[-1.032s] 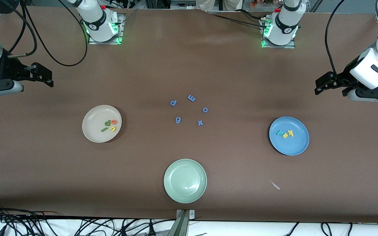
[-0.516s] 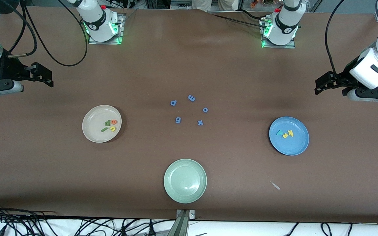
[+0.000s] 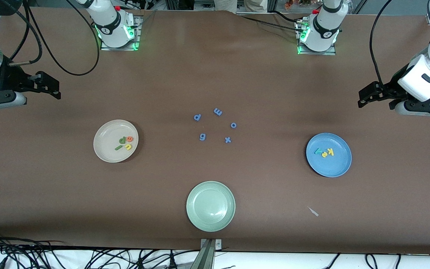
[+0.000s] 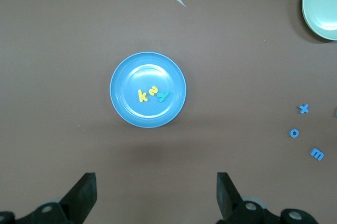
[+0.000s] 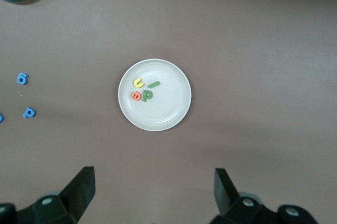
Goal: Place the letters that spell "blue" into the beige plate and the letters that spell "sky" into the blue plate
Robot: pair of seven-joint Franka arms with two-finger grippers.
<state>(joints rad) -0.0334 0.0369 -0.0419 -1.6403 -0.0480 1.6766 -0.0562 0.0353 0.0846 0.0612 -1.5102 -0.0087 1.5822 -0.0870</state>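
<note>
The beige plate (image 3: 105, 149) lies toward the right arm's end of the table. In it are the green p (image 3: 122, 140), the thin green l (image 3: 118, 148), the yellow u (image 3: 128, 147) and the orange-red e (image 3: 129, 139). The blue plate (image 3: 334, 166) lies toward the left arm's end and holds the yellow k (image 3: 330, 151), the yellow s (image 3: 324, 154) and the teal y (image 3: 317, 151). My right gripper (image 3: 55, 89) hangs open and empty above bare table beside the beige plate (image 5: 168, 108). My left gripper (image 3: 361, 99) is likewise open and empty, up beside the blue plate (image 4: 131, 76).
Several periwinkle-blue letters lie loose mid-table, among them a p (image 3: 197, 117) and an x (image 3: 228, 140). A pale green plate (image 3: 196, 194) sits nearer the front camera. A small pale scrap (image 3: 313, 212) lies on the brown mat near the blue plate.
</note>
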